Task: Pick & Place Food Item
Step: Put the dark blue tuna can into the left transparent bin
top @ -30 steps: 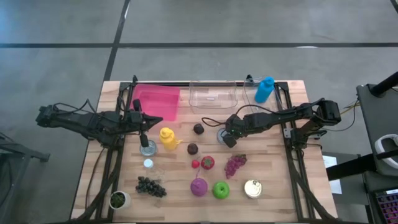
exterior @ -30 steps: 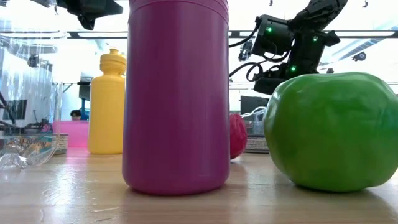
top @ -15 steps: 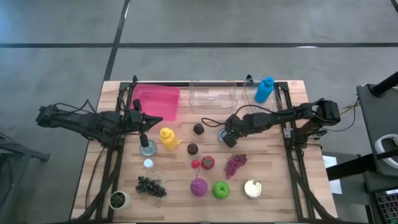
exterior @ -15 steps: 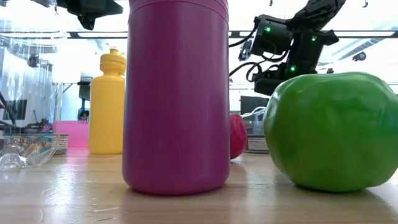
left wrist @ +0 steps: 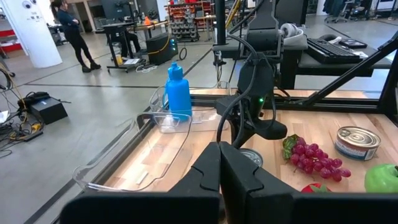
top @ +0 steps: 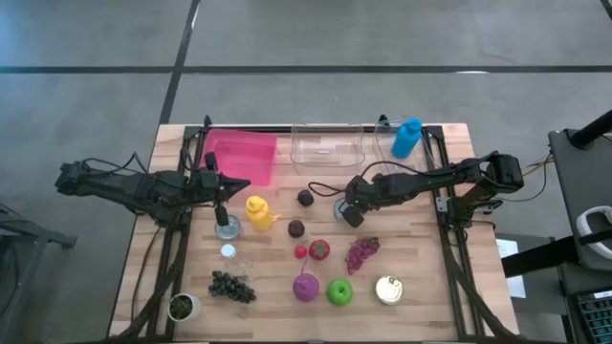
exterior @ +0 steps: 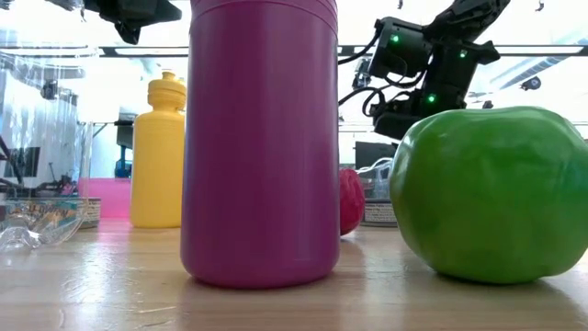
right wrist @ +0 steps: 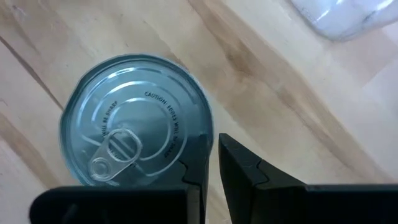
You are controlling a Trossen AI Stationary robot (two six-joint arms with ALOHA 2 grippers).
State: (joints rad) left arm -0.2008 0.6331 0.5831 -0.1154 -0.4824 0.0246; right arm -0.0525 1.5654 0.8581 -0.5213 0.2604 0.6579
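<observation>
The right claw (right wrist: 210,163), its fingers nearly together and empty, is held just above a can (right wrist: 134,146) on the worktop (right wrist: 292,93). The left claw (left wrist: 219,163) is kept closed.

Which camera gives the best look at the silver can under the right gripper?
The right wrist view: the can fills much of its left half, pull-tab lid facing up. The high view shows only its rim beside the right gripper; the low view hides part of it.

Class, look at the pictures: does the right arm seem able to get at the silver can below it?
Probably yes. The right claw hangs shut directly over the silver can, with nothing between them; it would need to open first.
</observation>
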